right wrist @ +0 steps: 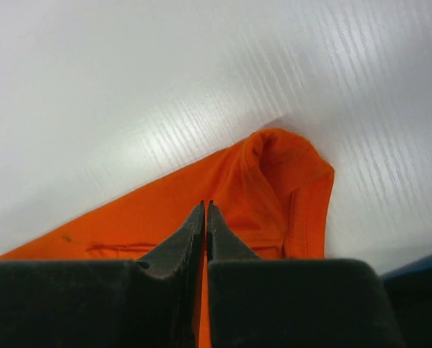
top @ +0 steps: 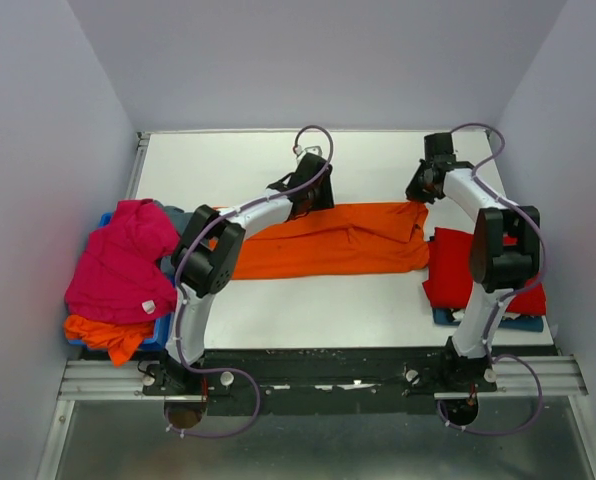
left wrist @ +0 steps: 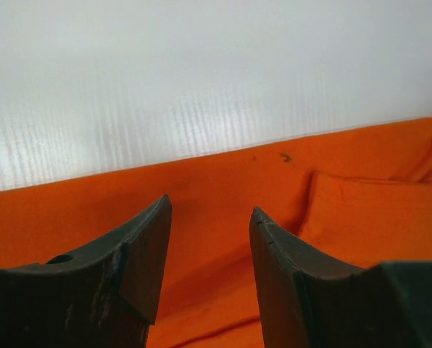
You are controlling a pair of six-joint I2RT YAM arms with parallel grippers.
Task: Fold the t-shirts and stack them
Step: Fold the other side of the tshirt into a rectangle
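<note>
Top external view, nearest me: a pink t-shirt (top: 123, 260) sits heaped at the left edge of the worktop (top: 378, 160), and a red t-shirt (top: 453, 270) lies at the right. Beyond them the orange t-shirt (top: 338, 240) is stretched across the middle, rumpled. At its far edge the left end effector (left wrist: 209, 210) hangs spread over the cloth, gripping nothing. The right end effector (right wrist: 205, 206) is pressed together, with nothing between its fingers. My worry is that pulling with the right alone would skew the shirt, or that a thin pinch would slip free.
</note>
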